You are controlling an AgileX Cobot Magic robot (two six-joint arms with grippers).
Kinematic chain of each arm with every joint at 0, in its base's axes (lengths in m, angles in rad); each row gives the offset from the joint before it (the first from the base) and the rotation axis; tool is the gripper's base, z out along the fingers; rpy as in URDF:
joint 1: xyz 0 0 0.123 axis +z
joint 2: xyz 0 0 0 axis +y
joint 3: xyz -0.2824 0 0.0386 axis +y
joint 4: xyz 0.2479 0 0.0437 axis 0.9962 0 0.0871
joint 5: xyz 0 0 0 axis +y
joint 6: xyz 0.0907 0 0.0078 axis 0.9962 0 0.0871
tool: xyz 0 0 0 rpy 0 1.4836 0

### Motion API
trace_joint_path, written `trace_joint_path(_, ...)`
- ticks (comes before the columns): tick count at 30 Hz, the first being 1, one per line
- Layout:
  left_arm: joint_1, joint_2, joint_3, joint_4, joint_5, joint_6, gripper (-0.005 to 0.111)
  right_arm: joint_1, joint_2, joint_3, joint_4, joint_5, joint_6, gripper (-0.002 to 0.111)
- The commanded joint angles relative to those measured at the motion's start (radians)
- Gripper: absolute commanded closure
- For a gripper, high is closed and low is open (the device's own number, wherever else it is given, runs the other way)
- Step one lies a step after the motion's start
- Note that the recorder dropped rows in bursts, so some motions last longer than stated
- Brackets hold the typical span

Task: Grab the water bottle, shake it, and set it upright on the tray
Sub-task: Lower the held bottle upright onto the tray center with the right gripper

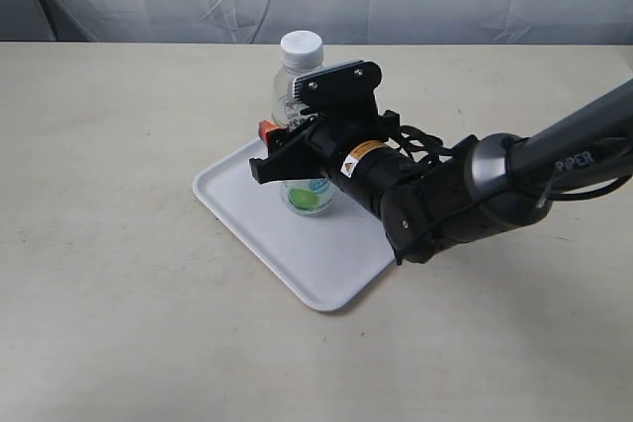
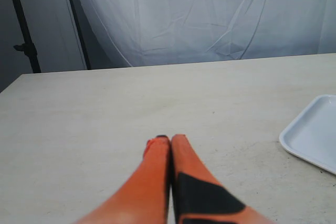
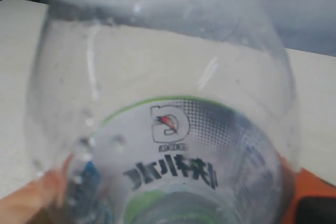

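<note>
Jaws of the right gripper (image 1: 295, 157) are open around the water bottle (image 1: 293, 82), which is standing upright on the white tray (image 1: 259, 222). The left gripper (image 2: 170, 144) is hovering over the beige table (image 1: 119, 244), its orange fingers (image 2: 156, 174) pressing together.

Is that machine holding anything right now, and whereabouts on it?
The right gripper is not holding the water bottle, just open around its labelled middle. The left gripper is shut and holds nothing.
</note>
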State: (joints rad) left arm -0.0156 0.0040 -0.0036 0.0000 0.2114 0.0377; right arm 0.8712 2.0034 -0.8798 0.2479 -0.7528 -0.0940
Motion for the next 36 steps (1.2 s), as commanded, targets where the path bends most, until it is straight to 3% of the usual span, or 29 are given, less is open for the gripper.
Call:
trace_joint_path(1, -0.006, -0.004, 0.004, 0.000, -0.009, -0.002, 0.106, 0.001, -0.011, -0.003, -0.004, -0.001, -0.005, 0.037)
trace_joint_path(9, -0.006, -0.004, 0.004, 0.000, -0.009, -0.002, 0.106, 0.001, -0.093, -0.013, -0.001, 0.158, -0.048, 0.037)
trace_joint_path(36, -0.006, -0.004, 0.004, 0.000, -0.009, -0.002, 0.106, 0.001, -0.122, -0.015, 0.022, 0.185, -0.067, 0.037)
